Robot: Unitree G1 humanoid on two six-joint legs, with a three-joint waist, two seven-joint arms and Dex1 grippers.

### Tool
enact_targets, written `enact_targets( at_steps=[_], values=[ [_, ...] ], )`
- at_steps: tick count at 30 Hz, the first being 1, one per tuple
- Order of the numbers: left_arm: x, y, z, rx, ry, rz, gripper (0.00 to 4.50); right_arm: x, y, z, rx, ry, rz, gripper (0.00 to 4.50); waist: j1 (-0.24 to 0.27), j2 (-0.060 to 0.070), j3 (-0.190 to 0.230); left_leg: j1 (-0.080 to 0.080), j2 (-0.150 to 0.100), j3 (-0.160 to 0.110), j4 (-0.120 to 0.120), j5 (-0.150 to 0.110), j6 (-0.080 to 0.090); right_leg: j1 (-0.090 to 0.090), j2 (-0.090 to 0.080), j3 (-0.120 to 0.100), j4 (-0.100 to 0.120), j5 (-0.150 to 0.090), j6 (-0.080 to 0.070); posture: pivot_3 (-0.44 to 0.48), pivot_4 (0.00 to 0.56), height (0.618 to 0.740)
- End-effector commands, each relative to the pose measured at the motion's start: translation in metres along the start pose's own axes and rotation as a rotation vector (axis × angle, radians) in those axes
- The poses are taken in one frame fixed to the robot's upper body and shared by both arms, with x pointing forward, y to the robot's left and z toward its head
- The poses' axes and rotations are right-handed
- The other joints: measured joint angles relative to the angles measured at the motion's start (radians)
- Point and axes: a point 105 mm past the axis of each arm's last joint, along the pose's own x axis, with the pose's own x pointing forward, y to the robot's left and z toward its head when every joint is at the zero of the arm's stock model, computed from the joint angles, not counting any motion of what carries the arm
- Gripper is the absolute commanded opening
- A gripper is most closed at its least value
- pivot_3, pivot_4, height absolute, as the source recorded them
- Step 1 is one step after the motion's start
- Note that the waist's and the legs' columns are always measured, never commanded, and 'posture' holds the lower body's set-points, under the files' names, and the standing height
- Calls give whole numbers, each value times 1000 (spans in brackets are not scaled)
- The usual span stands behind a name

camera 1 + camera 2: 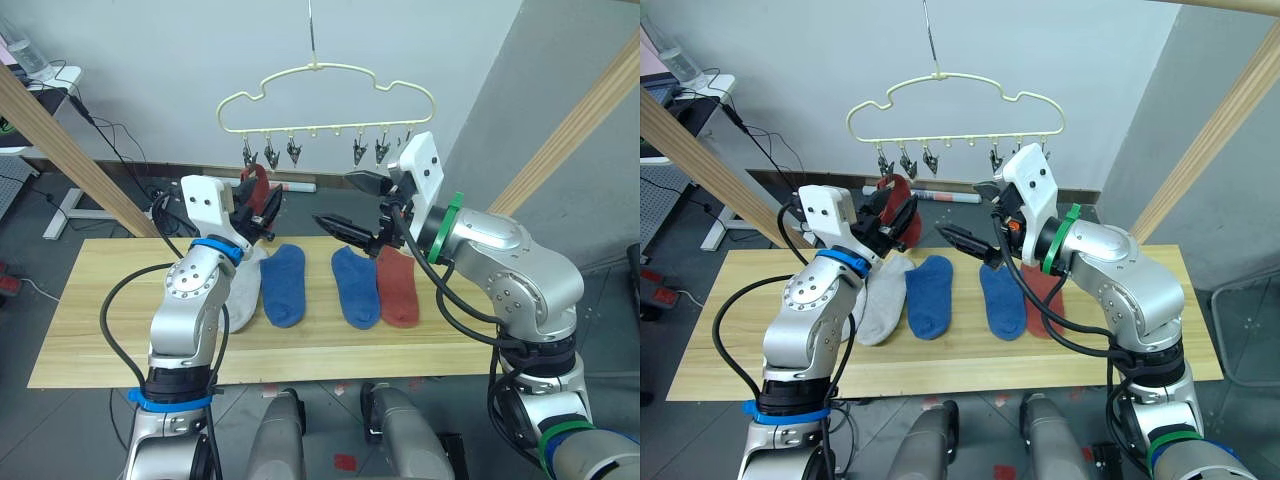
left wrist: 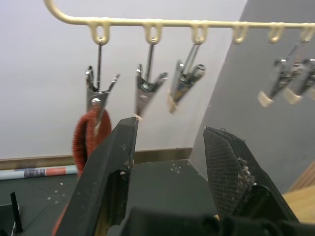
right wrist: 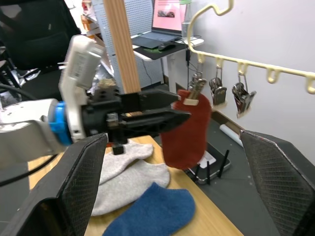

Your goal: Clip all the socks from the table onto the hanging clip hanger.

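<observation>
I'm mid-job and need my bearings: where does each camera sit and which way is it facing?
Left and right eye views: on the head, looking forward and down at the table, the clip hanger and both arms.
Left wrist view: on the left wrist, aimed up at the clips, with the open left gripper in front.
Right wrist view: on the right wrist, facing the left arm and the hanging red sock, past the open right gripper.
All views share the hanger and that red sock.

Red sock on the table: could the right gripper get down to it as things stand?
Probably yes. The right gripper hangs open above the table, and the red sock lies flat just below its arm, uncovered, with the blue sock alongside but not on it.
</observation>
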Motion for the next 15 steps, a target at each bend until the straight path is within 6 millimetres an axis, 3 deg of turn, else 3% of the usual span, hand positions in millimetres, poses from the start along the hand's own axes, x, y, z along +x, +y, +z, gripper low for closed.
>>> enact_targets(
  at_steps=[1,15],
  values=[
    [5,2,9,29,-54,19,2300,1,14,21,-40,-70,45,4500,-1,0,0,0,0,0,0,0,0,0,0,0,0,0,0,-60,292,740],
    [28,2,4,25,-89,19,2300,3,16,25,-46,-78,44,4500,-2,0,0,0,0,0,0,0,0,0,0,-1,0,0,0,-72,296,740]
  ],
)
